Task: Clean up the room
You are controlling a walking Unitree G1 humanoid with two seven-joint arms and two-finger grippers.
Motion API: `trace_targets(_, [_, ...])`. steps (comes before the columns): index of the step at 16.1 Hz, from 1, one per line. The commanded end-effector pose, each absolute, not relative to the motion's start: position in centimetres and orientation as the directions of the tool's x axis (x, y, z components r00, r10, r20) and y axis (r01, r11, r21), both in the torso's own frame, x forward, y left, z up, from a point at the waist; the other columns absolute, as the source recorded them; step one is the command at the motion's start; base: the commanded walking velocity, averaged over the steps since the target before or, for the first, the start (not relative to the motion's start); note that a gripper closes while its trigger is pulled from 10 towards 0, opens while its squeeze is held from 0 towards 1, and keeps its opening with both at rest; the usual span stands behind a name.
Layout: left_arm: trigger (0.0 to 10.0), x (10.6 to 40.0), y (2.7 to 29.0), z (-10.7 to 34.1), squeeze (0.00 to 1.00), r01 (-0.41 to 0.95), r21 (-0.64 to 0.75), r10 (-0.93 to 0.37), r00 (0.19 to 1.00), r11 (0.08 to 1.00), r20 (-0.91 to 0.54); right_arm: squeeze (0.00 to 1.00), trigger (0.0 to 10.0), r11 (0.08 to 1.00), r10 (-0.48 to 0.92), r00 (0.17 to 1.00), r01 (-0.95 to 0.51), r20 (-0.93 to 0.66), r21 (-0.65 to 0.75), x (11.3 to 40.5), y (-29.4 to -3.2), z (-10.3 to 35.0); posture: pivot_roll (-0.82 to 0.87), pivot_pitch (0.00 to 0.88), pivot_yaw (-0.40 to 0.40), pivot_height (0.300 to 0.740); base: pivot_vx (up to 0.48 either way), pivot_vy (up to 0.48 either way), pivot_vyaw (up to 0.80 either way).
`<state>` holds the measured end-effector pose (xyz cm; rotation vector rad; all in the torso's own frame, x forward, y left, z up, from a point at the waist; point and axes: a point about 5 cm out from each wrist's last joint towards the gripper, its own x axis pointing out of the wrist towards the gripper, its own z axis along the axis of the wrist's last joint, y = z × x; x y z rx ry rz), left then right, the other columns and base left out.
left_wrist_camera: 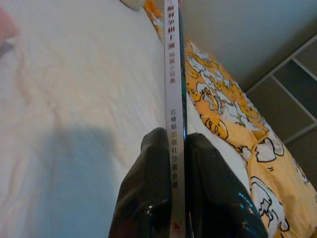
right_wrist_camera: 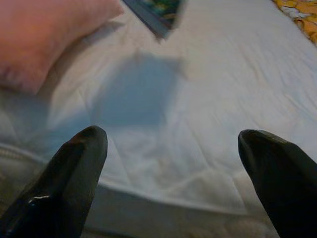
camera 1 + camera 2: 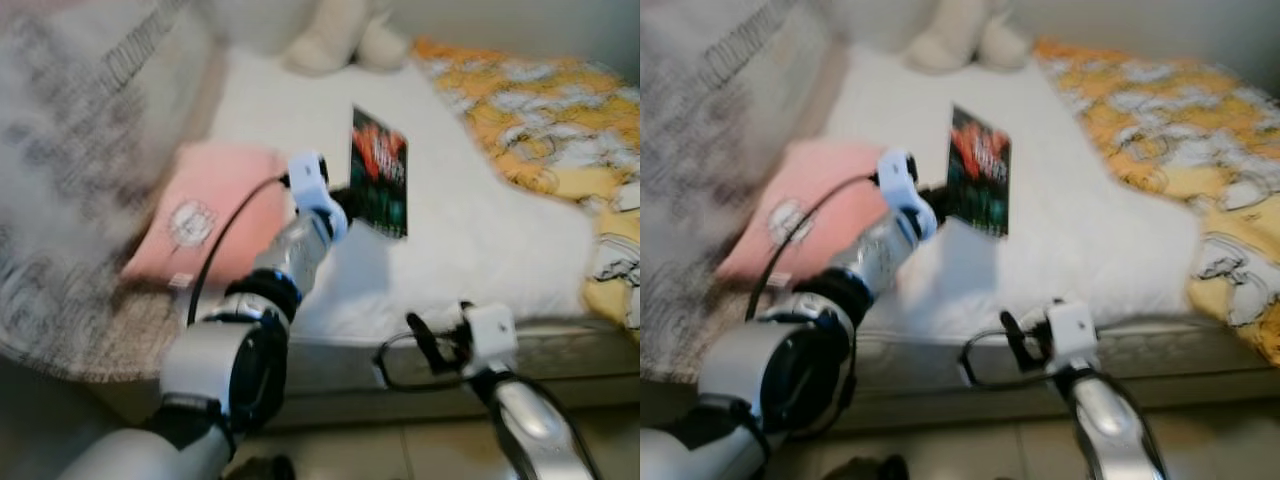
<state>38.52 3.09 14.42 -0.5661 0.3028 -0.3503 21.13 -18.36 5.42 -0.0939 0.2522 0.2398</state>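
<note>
Book is held upright above the white sheet of the bed, pinched at its spine edge by the left gripper, whose two black fingers press on either cover with the white spine facing the wrist camera. The hold looks thin: only a narrow strip of the book sits between the fingers, so a quick swing of the arm could, I judge, let it pivot or slip out and drop flat on the sheet. The right gripper hangs low by the mattress edge, its fingers spread wide with nothing between them, so it is not supporting the book. The pink cushion lies just beside the left arm on its left, near enough that a sideways sweep might brush it. A plush toy sits at the far end of the bed, well apart, and the yellow patterned quilt covers the right side. The open room is the white sheet under and to the right of the book, and the space back toward the robot over the mattress edge.
</note>
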Motion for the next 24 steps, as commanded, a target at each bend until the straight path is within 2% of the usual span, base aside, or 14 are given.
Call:
trace_targets(1, [10.0, 37.9, 0.7, 14.8, 0.0, 0.276, -0.581, -0.448, 0.877, 0.766, -0.174, 0.0, 10.0, 0.962, 0.25, 0.935, -0.269, -0.253, -0.041, 20.4, -17.9, 5.9, -0.27, 0.08, 0.0, 0.74, 0.0, 0.0, 0.0])
trace_targets(3, [10.0, 38.1, 1.3, 14.9, 0.0, 0.317, -0.433, -0.422, 0.891, 0.844, -0.168, 0.0, 10.0, 0.957, 0.267, 0.929, -0.286, -0.258, -0.04, 19.1, -17.4, 6.0, -0.28, 0.104, -0.002, 0.74, 0.0, 0.0, 0.0])
trace_targets(4, [10.0, 38.4, 1.6, 15.6, 0.0, 0.357, -0.277, -0.403, 0.906, 0.892, -0.128, 0.0, 10.0, 0.957, 0.266, 0.932, -0.285, -0.245, -0.048, 18.8, -17.2, 6.2, -0.28, 0.107, -0.002, 0.74, 0.0, 0.0, 0.0])
trace_targets(5, [10.0, 38.6, 2.9, 17.0, 0.0, 0.384, -0.044, -0.383, 0.923, 0.922, 0.035, 0.0, 10.0, 0.975, 0.186, 0.973, -0.2, -0.137, -0.093, 19.5, -17.2, 7.8, -0.23, 0.104, -0.002, 0.74, 0.0, 0.0, 0.0])
trace_targets(6, [10.0, 38.0, 4.0, 17.3, 0.0, 0.373, 0.027, -0.373, 0.915, 0.927, 0.155, 0.0, 10.0, 0.985, 0.134, 0.989, -0.14, -0.062, -0.105, 19.7, -17.1, 9.2, -0.2, 0.088, 0.006, 0.74, 0.0, 0.0, 0.0])
trace_targets(8, [10.0, 36.4, 5.5, 16.8, 0.0, 0.346, -0.001, -0.336, 0.914, 0.938, 0.228, 0.0, 10.0, 0.988, 0.114, 0.993, -0.117, -0.033, -0.105, 19.9, -17.0, 10.0, -0.16, 0.068, 0.011, 0.74, 0.0, 0.0, 0.0])
trace_targets(10, [10.0, 31.6, 8.3, 17.4, 0.0, 0.212, -0.023, -0.194, 0.931, 0.977, 0.31, 0.0, 10.0, 0.993, 0.074, 0.997, -0.073, 0.008, -0.097, 21.3, -17.7, 11.0, -0.09, 0.033, 0.001, 0.74, 0.0, 0.0, 0.0])
trace_targets(11, [10.0, 31.0, 9.6, 17.6, 0.0, 0.121, 0.008, -0.117, 0.939, 0.993, 0.322, 0.0, 10.0, 0.993, 0.071, 0.997, -0.07, 0.012, -0.091, 22.3, -18.0, 11.0, -0.05, 0.004, -0.015, 0.74, 0.0, 0.0, 0.0])
trace_targets(13, [10.0, 31.2, 12.7, 15.9, 0.0, -0.095, 0.09, 0.066, 0.958, 0.991, 0.277, 0.0, 10.0, 0.994, 0.075, 0.997, -0.074, 0.007, -0.081, 25.5, -18.1, 10.8, -0.01, 0.0, -0.04, 0.74, 0.0, -0.48, 0.74])
trace_targets(15, [10.0, 31.6, 13.9, 13.9, 0.0, -0.168, 0.157, 0.135, 0.97, 0.973, 0.204, 0.0, 10.0, 0.995, 0.088, 0.996, -0.089, -0.006, -0.053, 26.7, -17.8, 10.6, 0.02, 0.0, -0.056, 0.74, 0.0, -0.48, 0.68])
trace_targets(17, [10.0, 31.7, 14.4, 12.2, 0.0, -0.161, 0.247, 0.146, 0.986, 0.956, 0.079, 0.0, 10.0, 0.994, 0.099, 0.995, -0.1, -0.025, -0.04, 27.5, -17.5, 10.1, 0.02, 0.0, -0.052, 0.74, 0.0, -0.472, 0.64])
trace_targets(19, [10.0, 31.8, 13.9, 11.6, 0.0, -0.108, 0.25, 0.101, 0.994, 0.962, 0.038, 0.0, 10.0, 0.995, 0.094, 0.995, -0.095, -0.027, -0.037, 27.5, -17.4, 9.6, 0.0, 0.0, -0.029, 0.74, 0.0, -0.469, 0.62])
trace_targets(22, [10.0, 32.6, 12.7, 11.7, 0.0, -0.011, 0.24, 0.001, 0.999, 0.971, 0.039, 0.0, 10.0, 0.995, 0.079, 0.997, -0.08, -0.008, -0.056, 27.2, -17.0, 9.0, -0.03, 0.0, 0.009, 0.74, 0.0, -0.464, 0.61])
trace_targets(24, [10.0, 32.9, 12.1, 12.3, 0.0, 0.066, 0.268, -0.089, 0.993, 0.961, 0.075, 0.0, 10.0, 0.992, 0.1, 0.995, -0.099, -0.001, -0.083, 27.0, -16.1, 8.7, -0.05, 0.0, 0.037, 0.74, 0.0, 0.0, 0.0])
